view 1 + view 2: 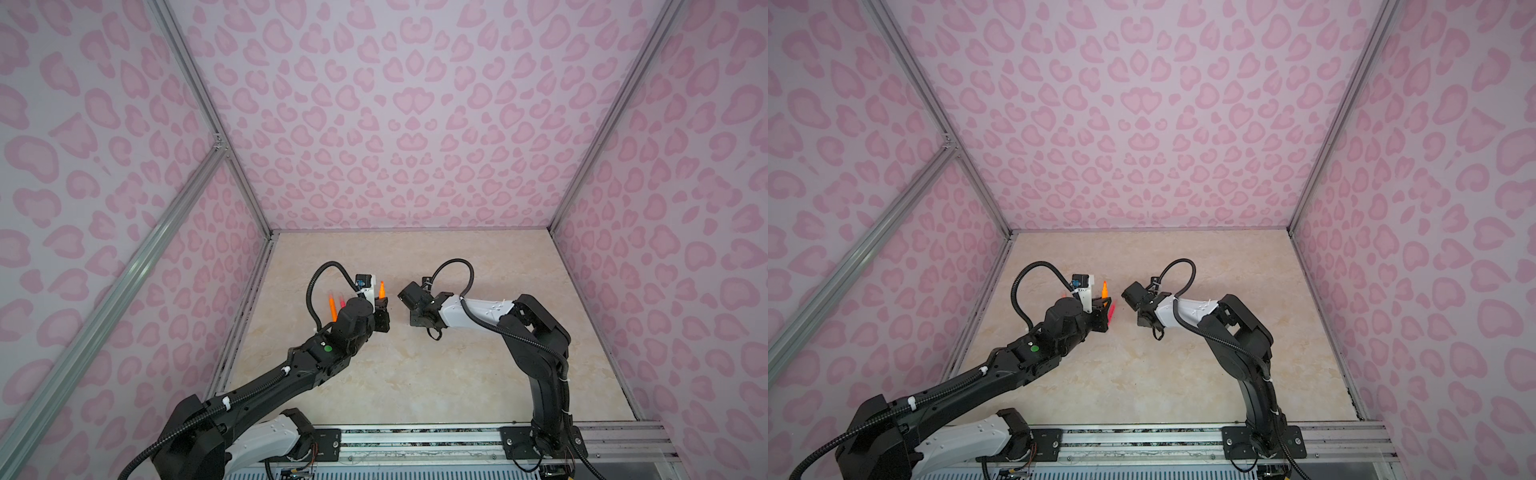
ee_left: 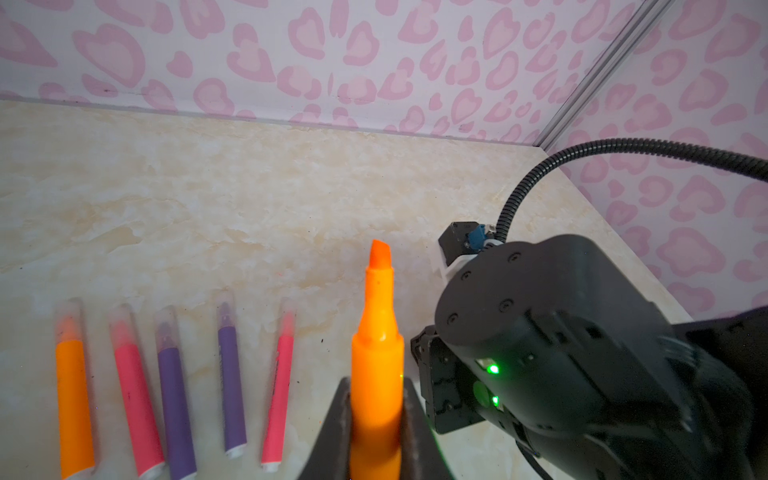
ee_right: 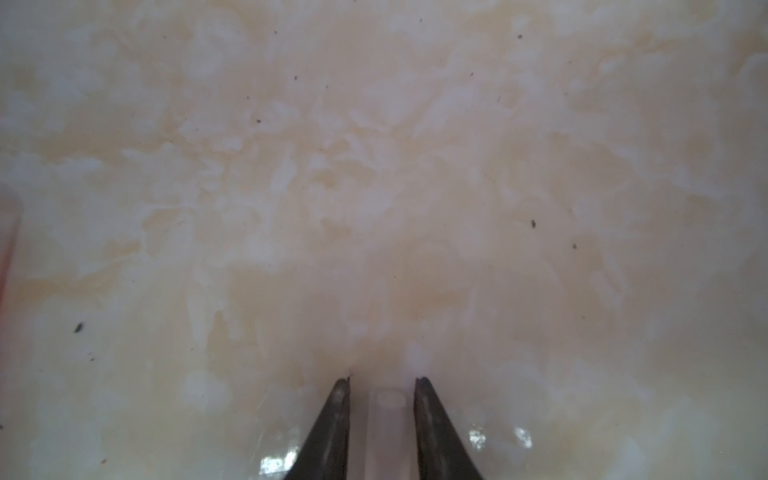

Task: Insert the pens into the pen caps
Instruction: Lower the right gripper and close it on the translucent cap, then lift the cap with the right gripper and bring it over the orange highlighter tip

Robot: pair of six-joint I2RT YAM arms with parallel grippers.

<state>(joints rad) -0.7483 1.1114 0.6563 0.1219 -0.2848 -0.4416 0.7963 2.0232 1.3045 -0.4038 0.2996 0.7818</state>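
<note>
Two black-and-white robot arms with ribbed cables.

The left arm (image 1: 266, 386) and right arm (image 1: 536, 353) are matt black, with angular shells and rounded joint housings. Each has one white shell section dotted with small bumps, as on the right forearm (image 1: 478, 311). A black ribbed cable (image 1: 309, 291) arcs from each wrist and runs along the arm, fastened with white zip ties (image 1: 225, 402). The left arm bears a round green dot (image 1: 328, 348), and its wrist has a white camera mount (image 1: 370, 291) with a blue plug. In the left wrist view, the right wrist housing (image 2: 561, 299) shows recessed screws (image 2: 505, 306) and green lights (image 2: 493, 368). The right gripper (image 3: 383, 379) has dark, tapered fingers (image 3: 338, 415).
</note>
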